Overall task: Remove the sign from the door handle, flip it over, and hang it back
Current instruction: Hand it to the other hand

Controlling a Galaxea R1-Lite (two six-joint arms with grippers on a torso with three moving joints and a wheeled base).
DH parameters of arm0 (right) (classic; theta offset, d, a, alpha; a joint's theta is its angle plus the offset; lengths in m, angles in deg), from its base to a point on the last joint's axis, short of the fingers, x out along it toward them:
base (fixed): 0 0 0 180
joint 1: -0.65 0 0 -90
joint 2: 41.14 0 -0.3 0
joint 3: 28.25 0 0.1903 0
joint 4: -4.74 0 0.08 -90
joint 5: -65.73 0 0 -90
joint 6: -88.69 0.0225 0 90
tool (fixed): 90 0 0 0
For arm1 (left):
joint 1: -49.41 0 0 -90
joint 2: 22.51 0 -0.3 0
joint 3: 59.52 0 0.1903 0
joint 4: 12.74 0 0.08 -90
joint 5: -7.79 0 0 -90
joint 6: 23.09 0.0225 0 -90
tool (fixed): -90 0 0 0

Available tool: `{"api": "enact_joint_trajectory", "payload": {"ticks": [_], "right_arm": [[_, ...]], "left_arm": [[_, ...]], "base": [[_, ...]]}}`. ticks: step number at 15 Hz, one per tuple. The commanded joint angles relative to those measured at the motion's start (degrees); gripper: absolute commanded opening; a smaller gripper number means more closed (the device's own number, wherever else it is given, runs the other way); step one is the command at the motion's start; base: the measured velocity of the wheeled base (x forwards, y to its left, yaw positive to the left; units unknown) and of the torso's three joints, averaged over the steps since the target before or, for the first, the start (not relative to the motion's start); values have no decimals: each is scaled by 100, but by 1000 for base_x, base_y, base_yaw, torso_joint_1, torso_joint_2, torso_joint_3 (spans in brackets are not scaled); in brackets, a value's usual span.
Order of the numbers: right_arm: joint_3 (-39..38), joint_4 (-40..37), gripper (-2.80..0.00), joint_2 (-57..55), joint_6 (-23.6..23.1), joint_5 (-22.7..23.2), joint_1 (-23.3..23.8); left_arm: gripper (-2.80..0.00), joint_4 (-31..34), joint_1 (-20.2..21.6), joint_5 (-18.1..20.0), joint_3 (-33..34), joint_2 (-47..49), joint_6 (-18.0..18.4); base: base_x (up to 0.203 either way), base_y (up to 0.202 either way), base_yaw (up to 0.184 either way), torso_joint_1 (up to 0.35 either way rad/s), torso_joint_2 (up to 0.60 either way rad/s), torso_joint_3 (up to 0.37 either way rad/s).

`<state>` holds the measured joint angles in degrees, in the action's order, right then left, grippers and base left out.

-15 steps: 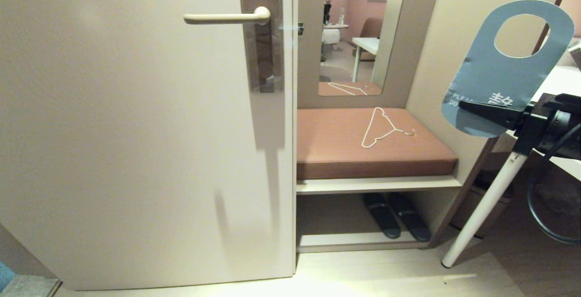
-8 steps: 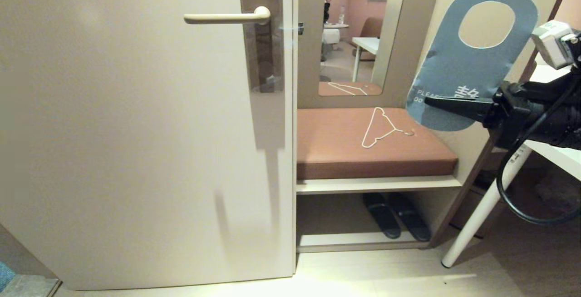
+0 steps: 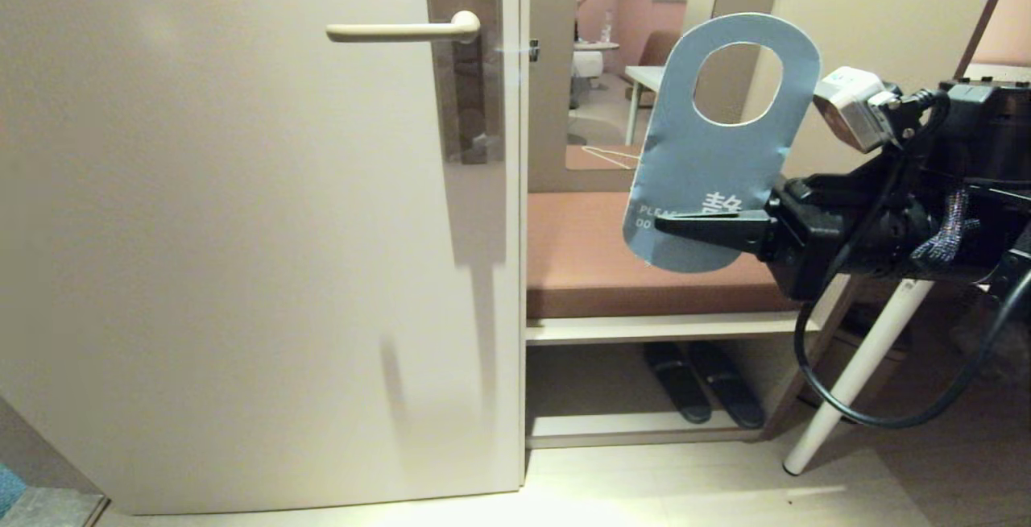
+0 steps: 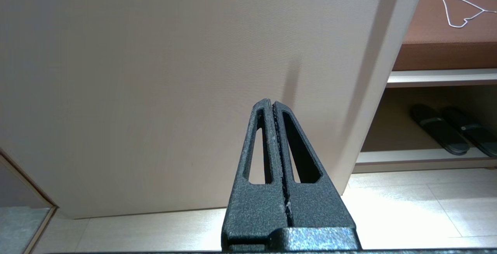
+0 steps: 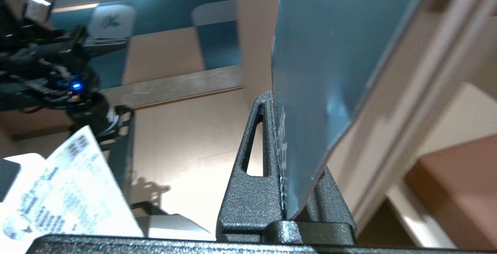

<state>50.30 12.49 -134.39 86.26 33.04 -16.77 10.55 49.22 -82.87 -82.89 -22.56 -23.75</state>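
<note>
One step left: rehanging. Right claw point(image 3: 672, 226) clamped on sign point(image 3: 719, 158), blue face out, held well right of door handle point(image 3: 400, 29). Next: threading hole over lever. Left claw point(image 4: 273, 107) together, idle.

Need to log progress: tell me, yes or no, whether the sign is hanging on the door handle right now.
No. The sign is pinched by the right gripper, held upright to the right of the door, while the door handle is bare.

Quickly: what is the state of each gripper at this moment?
Left gripper: closed, holding nothing, near the door.
Right gripper: closed on the lower end of the blue sign, hole end up.
</note>
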Motion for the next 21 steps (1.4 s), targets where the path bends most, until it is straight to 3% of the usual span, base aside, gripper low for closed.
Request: {"api": "enact_joint_trajectory", "payload": {"ticks": [1, 15, 21], "right_arm": [[-5, 18, -280, -83, -4, 31, -116], [-77, 18, -280, -114, -47, -8, -170], [-127, 18, -280, -179, -39, -34, -613]], "left_arm": [[-280, -1, 1, -4, 0, 5, -4], [-280, -9, 1, -4, 0, 5, -4], [-280, -91, 1, 45, -18, 5, 174]], "base": [[0, 0, 0, 0, 0, 0], [0, 0, 0, 0, 0, 0], [0, 0, 0, 0, 0, 0]]}}
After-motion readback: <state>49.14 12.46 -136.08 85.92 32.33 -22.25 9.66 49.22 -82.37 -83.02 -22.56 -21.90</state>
